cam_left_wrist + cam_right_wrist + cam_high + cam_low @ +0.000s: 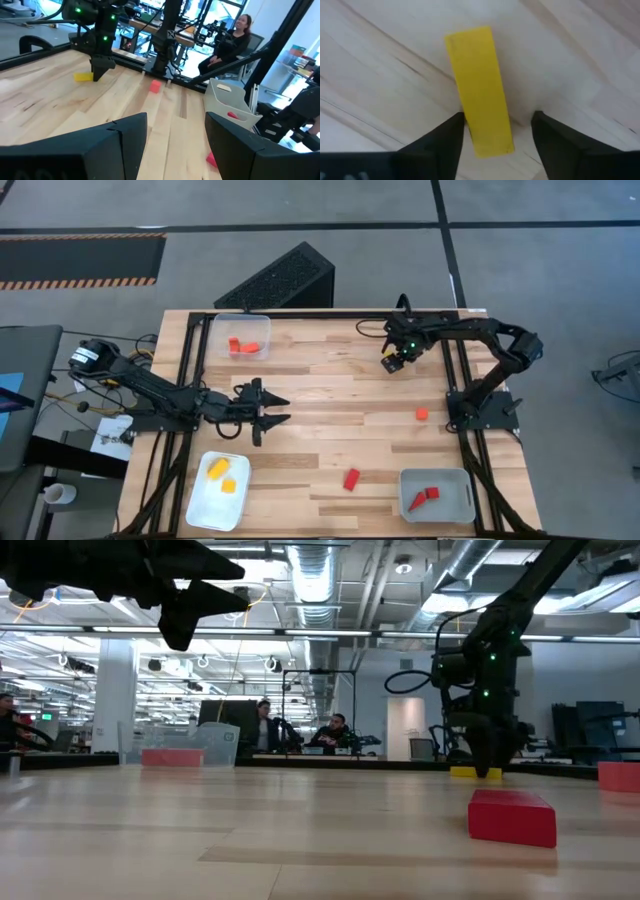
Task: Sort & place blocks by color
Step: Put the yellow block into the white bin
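Your right gripper [497,131] is down at the table near the far right side, its two dark fingers spread apart and straddling one end of a flat yellow bar-shaped block [480,90]. The pads have not closed on it: a sliver of bare wood shows on one side, so nothing is held yet. From table height the same yellow bar [474,772] lies flat on the boards right at the fingertips.

Moving outward, your left gripper [262,411] hangs over the middle left of the pale wooden table [330,380], fingers wide open and empty.

As for progress, you look roughly halfway or a bit past. The clear tray at the far left corner [216,328] already holds two red-orange blocks [243,347]. The white tray at the near left [200,500] has two yellow-orange pieces [223,476]. The grey-white tray at the near right [466,492] carries red wedge-like blocks [424,498].

Still loose on the boards: the yellow bar you are over, a small red-orange cube [422,414] near the right arm's base, and a red block [351,479] lying between the two near trays. By my reading, three pieces remain to be sorted, and the yellow one belongs well across the table from where it now lies.
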Robot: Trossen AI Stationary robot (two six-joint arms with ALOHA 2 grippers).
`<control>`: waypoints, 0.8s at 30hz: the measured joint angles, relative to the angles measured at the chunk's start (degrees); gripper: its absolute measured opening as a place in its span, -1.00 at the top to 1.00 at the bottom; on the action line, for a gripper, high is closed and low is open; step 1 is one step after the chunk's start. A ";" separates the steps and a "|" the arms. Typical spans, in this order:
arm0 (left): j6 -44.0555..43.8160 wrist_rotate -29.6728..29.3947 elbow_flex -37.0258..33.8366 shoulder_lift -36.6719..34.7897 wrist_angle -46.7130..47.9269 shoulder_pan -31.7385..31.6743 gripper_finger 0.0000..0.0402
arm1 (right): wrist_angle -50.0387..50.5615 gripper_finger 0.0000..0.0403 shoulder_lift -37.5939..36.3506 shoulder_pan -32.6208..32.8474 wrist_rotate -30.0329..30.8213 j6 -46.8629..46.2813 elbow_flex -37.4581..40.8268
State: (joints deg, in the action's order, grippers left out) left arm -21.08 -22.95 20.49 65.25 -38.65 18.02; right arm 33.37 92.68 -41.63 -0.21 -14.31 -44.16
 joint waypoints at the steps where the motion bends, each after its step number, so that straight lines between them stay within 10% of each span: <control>1: 0.00 -0.10 -0.02 0.00 0.00 0.00 0.08 | -0.06 -0.18 0.04 -0.02 -0.04 -0.02 0.00; 10: 0.07 -1.07 0.00 0.00 0.04 0.00 0.08 | -0.29 0.49 0.11 0.04 0.12 -0.15 -0.02; 24: 1.33 -1.55 0.00 0.00 0.31 -0.11 0.08 | -8.31 0.49 -8.59 10.52 -5.05 -3.51 -1.62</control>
State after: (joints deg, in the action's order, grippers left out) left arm -19.75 -24.50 20.49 65.25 -38.35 17.91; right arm 25.06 84.10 -31.11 -5.25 -17.81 -45.78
